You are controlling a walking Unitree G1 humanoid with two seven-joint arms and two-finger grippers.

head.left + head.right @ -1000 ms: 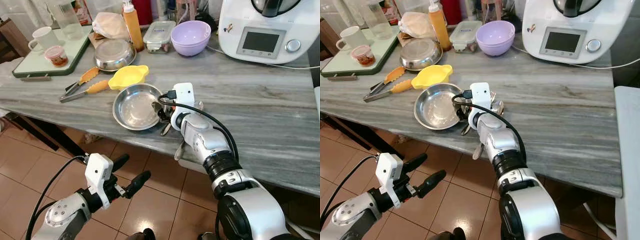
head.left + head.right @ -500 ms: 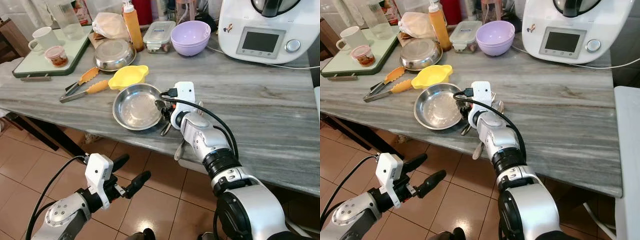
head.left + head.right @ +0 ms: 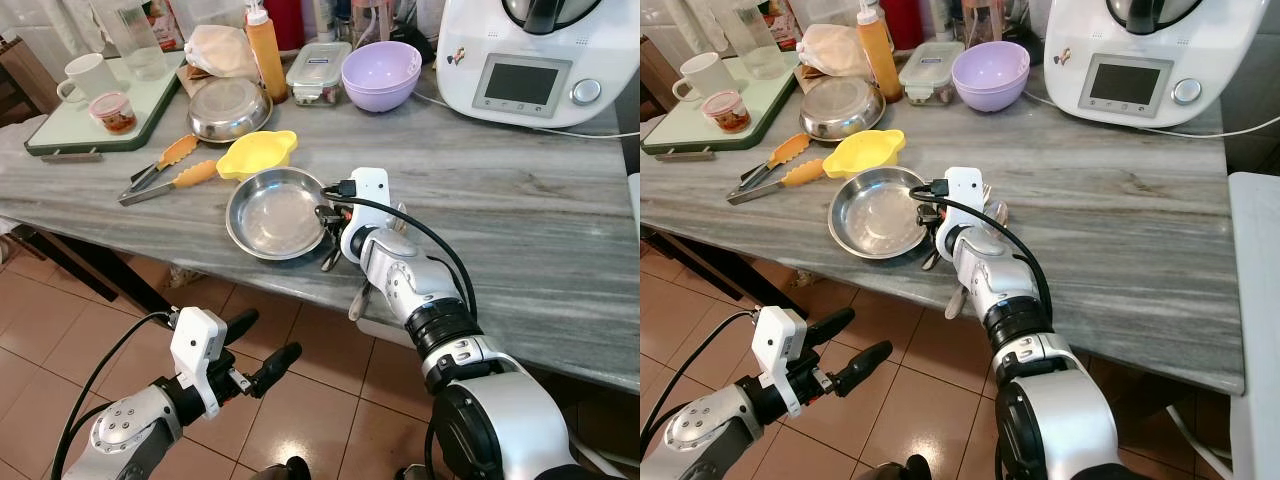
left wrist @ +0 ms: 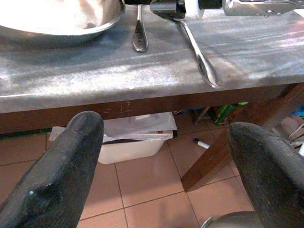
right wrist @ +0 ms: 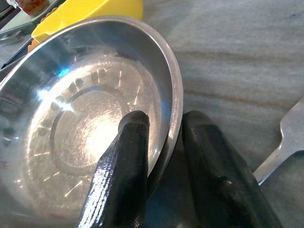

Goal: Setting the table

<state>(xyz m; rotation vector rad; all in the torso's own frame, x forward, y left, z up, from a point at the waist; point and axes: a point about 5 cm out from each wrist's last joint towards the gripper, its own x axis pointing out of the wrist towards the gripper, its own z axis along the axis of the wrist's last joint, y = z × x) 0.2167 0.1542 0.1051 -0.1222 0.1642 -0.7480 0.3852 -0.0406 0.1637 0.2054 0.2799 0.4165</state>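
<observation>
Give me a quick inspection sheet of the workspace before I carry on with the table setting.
Surface: grey marble-look table, wooden underside.
Job's things: steel plate near the front edge; cutlery beside it.
Clutter: yellow dish, orange tongs, second steel dish, purple bowl, sauce bottle, green tray with mug, kitchen machine.
Grippers: right gripper pinching the plate's rim, one finger inside, one outside; left gripper open, in front of the table edge.
Cables: black lead along right arm.
Surroundings: tiled floor, white box under table.
</observation>
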